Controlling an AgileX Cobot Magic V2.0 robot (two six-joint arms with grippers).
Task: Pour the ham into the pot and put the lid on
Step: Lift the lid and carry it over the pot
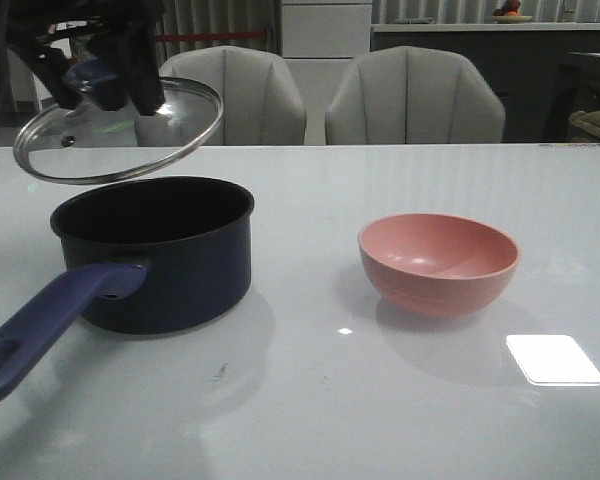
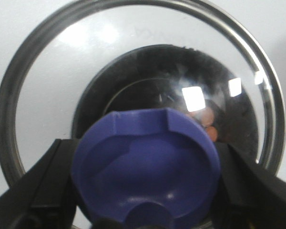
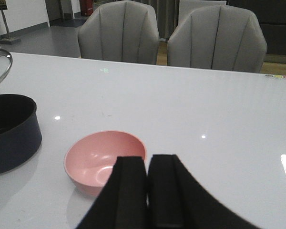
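The dark navy pot [image 1: 160, 250] stands at the left of the table, its purple-blue handle [image 1: 40, 330] pointing toward me. My left gripper [image 1: 105, 80] is shut on the blue knob [image 2: 145, 164] of the glass lid [image 1: 120, 128] and holds it tilted above the pot's far left rim. In the left wrist view the pot [image 2: 133, 81] shows through the glass, with the orange-pinkish ham [image 2: 207, 119] inside. My right gripper [image 3: 148, 162] is shut and empty, just this side of the pink bowl [image 3: 105, 160].
The pink bowl [image 1: 438, 262] is empty and stands right of the pot. Two grey chairs [image 1: 415, 95] stand behind the table's far edge. A bright light patch [image 1: 553, 358] lies on the table at the front right.
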